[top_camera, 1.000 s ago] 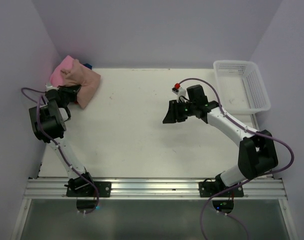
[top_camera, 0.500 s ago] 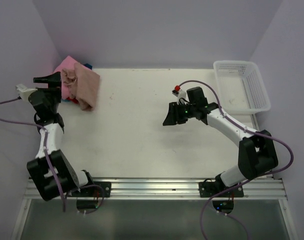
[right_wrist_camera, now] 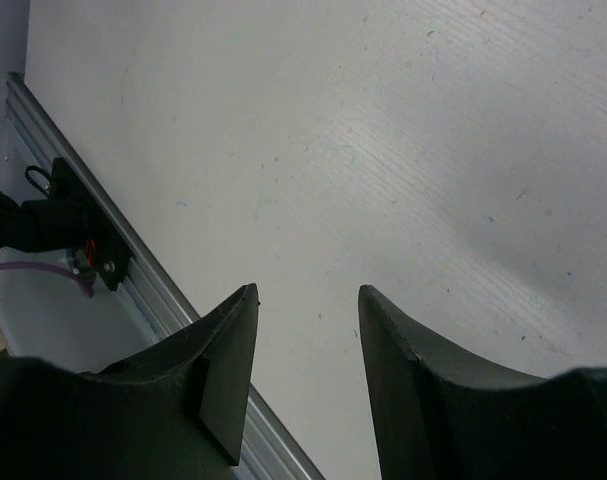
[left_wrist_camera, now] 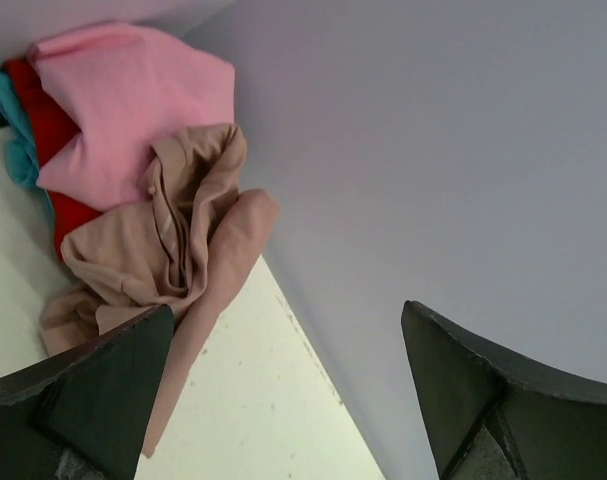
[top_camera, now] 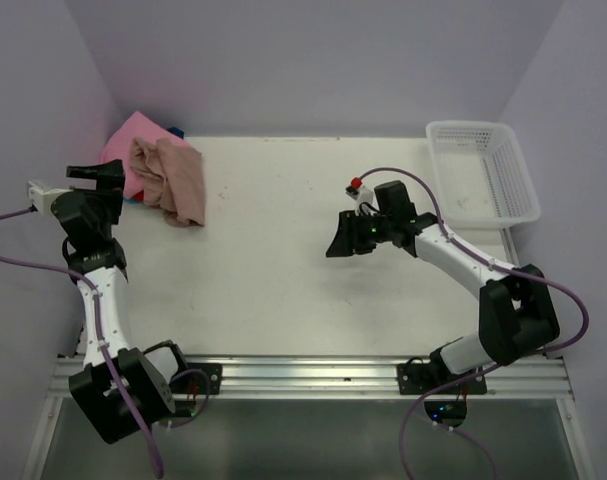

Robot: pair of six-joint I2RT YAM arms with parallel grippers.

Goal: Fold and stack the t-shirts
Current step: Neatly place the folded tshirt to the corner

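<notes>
The t-shirts lie heaped in the far-left corner of the table (top_camera: 283, 260). A dusty-pink one (top_camera: 173, 180) is crumpled on top, draped over a bright pink one (top_camera: 131, 135). Slivers of red (top_camera: 135, 198) and blue (top_camera: 174, 130) show at the edges. The left wrist view shows the dusty-pink shirt (left_wrist_camera: 173, 240), bright pink (left_wrist_camera: 123, 110), red (left_wrist_camera: 45, 125) and blue (left_wrist_camera: 11, 130). My left gripper (top_camera: 91, 172) (left_wrist_camera: 288, 310) is open and empty, just left of the pile against the wall. My right gripper (top_camera: 341, 240) (right_wrist_camera: 308, 292) hangs open over bare table at mid-right, holding nothing.
A white lattice basket (top_camera: 483, 170) stands at the far right corner. Purple walls close in the left, back and right sides. An aluminium rail (top_camera: 303, 375) (right_wrist_camera: 163, 300) runs along the near edge by the arm bases.
My left gripper opened, let go of the dusty-pink shirt and swung back left toward the wall. The shirt settled lower on the pile. The right arm barely shifted.
</notes>
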